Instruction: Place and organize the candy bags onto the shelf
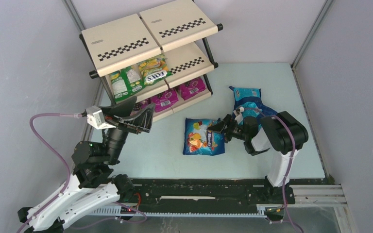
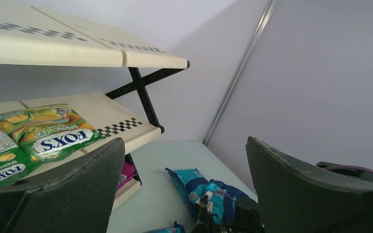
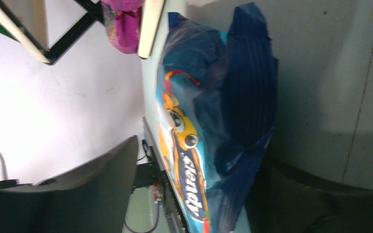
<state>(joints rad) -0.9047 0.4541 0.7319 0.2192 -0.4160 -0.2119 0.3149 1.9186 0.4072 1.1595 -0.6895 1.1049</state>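
Item under handling: blue fruit-art bag (image 1: pixel 203 137), lying flat on the desk (image 1: pixel 281 155), in front of the shelf (image 1: pixel 121 41) and apart from it.
Right fingers (image 1: pixel 219 128): spread apart with nothing clamped. They came in low from the right and straddled the bag's right-hand edge. Contact with the film could not be confirmed.
Left fingers (image 1: pixel 143 116): wide apart and empty, raised just before the shelf's left half.
Governing relation: the bag lay immediately left of the right fingers, with its edge between them. From overhead it was nearly as wide as long, and its lettering ran near-to-far, so the fingers met a side edge roughly square-on. The right arm was plainly nearer; the left fingers stood well apart from the bag.
Stock on shelf: green-yellow bags (image 1: pixel 136 75) on the middle tier's left half and magenta bags (image 1: pixel 177 94) on the bottom tier.
Stock on desk: teal-blue bags (image 1: pixel 247 99), heaped just behind the right arm.
Overhead view: the only view that set bag, both arms and shelf together.
Right wrist view: showed the bag's edge inside the finger gap, with daylight beside one finger.
Left wrist view: showed unused panel beside the green-yellow bags. The fruit-art bag barely entered its lower edge.
Assessment: closing on the edge appeared to be the step in hand. The thin glossy film could slip or crumple.
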